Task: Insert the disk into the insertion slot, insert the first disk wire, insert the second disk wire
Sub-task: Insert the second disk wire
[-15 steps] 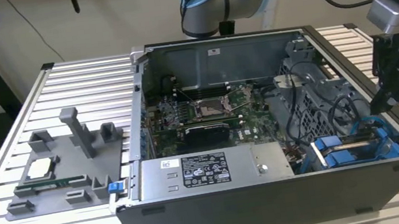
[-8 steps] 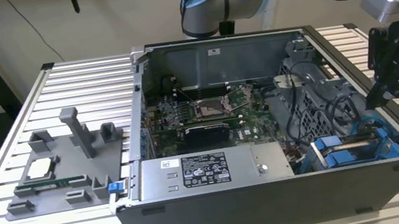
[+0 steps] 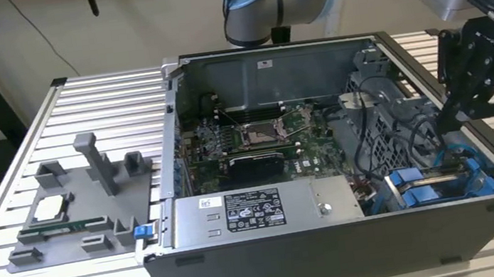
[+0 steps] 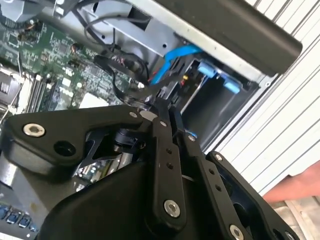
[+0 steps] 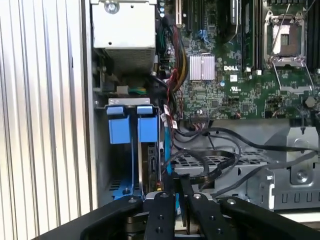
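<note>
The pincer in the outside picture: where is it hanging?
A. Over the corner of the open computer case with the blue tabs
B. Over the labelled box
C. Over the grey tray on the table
A: in the exterior view the pincer hangs above the case's blue tabs, far from the tray.

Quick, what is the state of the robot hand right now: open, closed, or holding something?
Hand: closed, fingers pressed together above the drive bay; whether they pinch a black cable there cannot be told.
</note>
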Available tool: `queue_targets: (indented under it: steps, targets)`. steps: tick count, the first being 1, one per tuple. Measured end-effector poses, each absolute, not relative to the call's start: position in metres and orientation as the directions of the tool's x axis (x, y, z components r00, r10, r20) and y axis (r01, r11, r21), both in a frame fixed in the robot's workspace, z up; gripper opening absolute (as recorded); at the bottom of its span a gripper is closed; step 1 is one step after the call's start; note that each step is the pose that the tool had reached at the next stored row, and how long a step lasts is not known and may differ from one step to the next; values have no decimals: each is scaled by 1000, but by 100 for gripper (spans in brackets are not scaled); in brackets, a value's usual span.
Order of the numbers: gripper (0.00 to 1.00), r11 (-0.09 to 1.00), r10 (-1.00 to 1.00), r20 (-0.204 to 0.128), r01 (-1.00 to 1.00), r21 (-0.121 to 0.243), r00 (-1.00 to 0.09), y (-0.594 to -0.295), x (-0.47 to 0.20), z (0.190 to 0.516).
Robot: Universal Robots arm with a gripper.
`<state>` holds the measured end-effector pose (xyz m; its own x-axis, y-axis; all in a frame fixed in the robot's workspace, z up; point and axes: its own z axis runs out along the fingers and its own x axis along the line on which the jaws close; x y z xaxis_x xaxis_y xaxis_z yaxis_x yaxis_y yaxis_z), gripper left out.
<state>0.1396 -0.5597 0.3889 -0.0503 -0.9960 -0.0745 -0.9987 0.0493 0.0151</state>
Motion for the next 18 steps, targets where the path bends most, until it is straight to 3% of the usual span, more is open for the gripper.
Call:
queue_targets:
  steps: [12,18]
  targets:
    - [0,46,-996,-75,-999,12,-47,-590,126,380]
    - [0,37,-996,-76,-999,-27,-35,-590,122,376]
